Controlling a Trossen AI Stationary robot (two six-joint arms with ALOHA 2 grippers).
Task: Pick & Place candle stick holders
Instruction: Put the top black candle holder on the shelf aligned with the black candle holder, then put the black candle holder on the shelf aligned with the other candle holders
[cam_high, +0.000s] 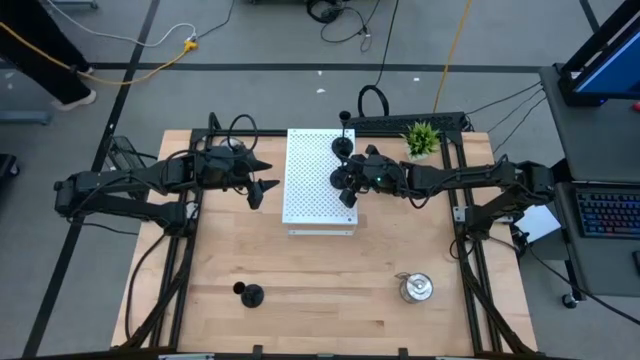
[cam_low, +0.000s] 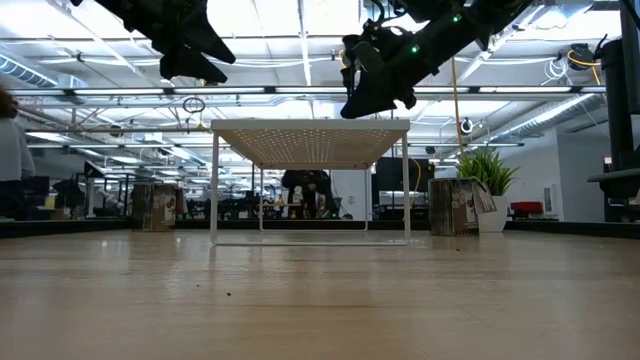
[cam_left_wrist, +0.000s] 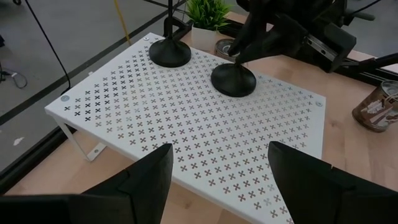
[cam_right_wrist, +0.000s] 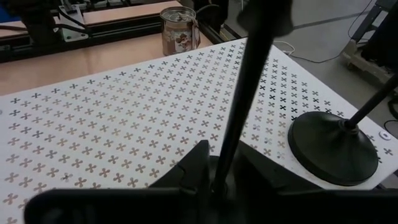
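Right gripper (cam_high: 349, 187) pinching black holder (cam_left_wrist: 233, 79) stem on white rack (cam_high: 310, 190); left gripper (cam_high: 262, 178) spread.

R gripper (cam_right_wrist: 214, 180) hides 2nd black holder's base (cam_right_wrist: 249, 180); grip state unclear, maybe loosening.

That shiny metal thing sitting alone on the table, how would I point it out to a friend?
Start at the white perforated shelf in the middle of the wooden table, then look toward the table's near edge on the right arm's side. There stands the silver candle holder, alone on bare wood. It is squat and shiny, unlike the matte black candle holder on the left arm's side.
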